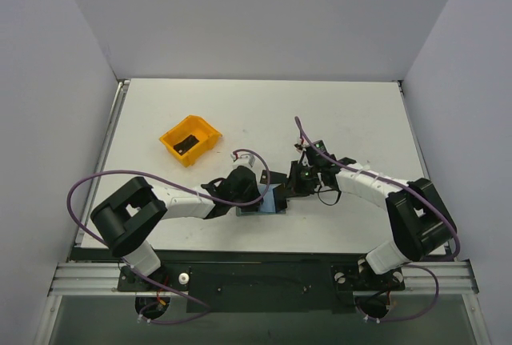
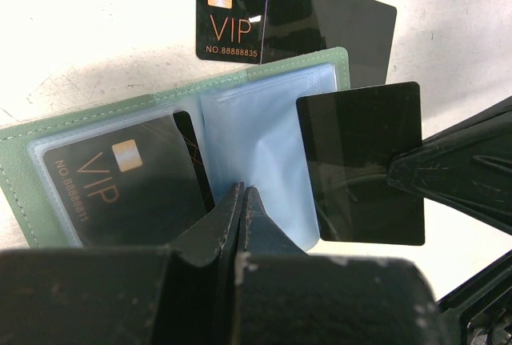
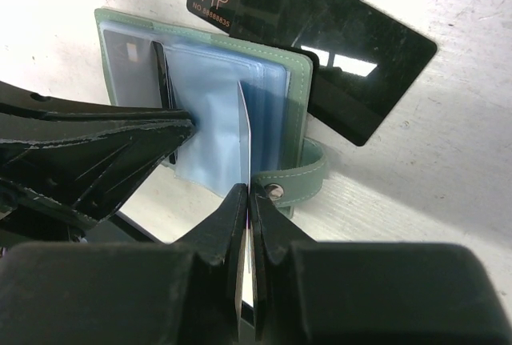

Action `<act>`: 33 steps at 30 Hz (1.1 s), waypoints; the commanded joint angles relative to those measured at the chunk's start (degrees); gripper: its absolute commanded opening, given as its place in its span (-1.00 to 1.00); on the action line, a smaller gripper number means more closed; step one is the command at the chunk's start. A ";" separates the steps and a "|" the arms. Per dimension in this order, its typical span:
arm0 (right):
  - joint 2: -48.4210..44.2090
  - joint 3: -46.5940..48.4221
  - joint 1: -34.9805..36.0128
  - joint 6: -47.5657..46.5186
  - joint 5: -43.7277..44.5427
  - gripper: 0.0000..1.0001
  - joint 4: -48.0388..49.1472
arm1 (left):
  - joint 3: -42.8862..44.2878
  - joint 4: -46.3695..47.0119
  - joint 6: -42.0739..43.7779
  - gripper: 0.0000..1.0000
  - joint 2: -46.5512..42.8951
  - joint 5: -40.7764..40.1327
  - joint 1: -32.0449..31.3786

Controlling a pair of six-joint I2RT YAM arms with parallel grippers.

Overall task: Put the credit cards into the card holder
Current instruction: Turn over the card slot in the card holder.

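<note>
The sage-green card holder (image 2: 24, 170) (image 3: 299, 97) lies open on the table, its light-blue sleeves up. One black VIP credit card (image 2: 120, 186) sits in its left sleeve. My left gripper (image 2: 242, 192) is shut, its tips pinched on a blue sleeve (image 2: 248, 133) at the fold. My right gripper (image 3: 248, 194) is shut on another black card (image 2: 360, 157) (image 3: 244, 125), held on edge over the holder's right half. Several loose black cards (image 2: 232, 9) (image 3: 368, 65) lie fanned just beyond the holder. From above, both grippers meet over the holder (image 1: 269, 203).
An orange bin (image 1: 210, 132) stands at the back left with a black card (image 1: 186, 144) inside. The holder's snap tab (image 3: 302, 180) sticks out toward my right gripper. Grey walls enclose the white table on three sides.
</note>
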 commanded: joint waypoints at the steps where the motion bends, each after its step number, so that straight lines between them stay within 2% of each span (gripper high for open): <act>1: 1.20 -0.20 1.09 0.42 -0.11 -1.00 0.60 | -1.05 -6.44 1.07 -1.00 1.78 -0.58 0.42; 24: 5.24 -2.92 1.18 7.45 -3.01 -1.00 10.78 | -1.05 -6.53 0.98 -1.00 -0.24 -0.40 0.33; 33: 6.38 -3.28 1.09 8.34 -2.48 -1.00 11.76 | -0.35 -12.15 1.77 -1.00 -11.82 -1.88 0.51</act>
